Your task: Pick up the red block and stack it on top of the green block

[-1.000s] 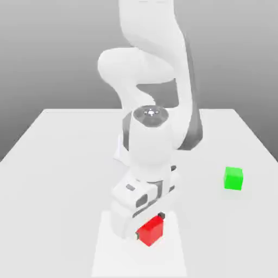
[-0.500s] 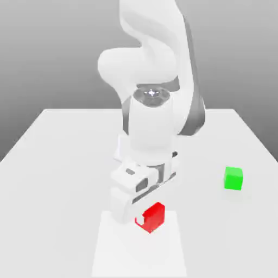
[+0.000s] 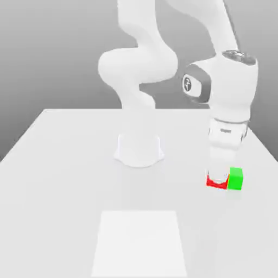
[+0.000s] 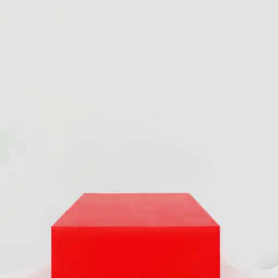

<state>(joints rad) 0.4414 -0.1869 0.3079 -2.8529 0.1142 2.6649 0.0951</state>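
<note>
Beside the small bright green cube (image 3: 235,178), on the exterior view's left of it, the white two-finger tool (image 3: 218,182) is clamped on the small bright red cube (image 3: 216,183), which is held in the air, partly in front of the green one. Both are over the flat pale white bench (image 3: 65,179), which carries a brighter white square patch (image 3: 139,242) well to the left of the green cube and nearer the camera. Behind the bench the room is a plain grey backdrop. From the hand view the red cube (image 4: 136,233) shows smooth, unmarked faces. A second ago the red cube was on that square patch, far from the green cube, with the arm bent low over it; the arm has since swung across.
</note>
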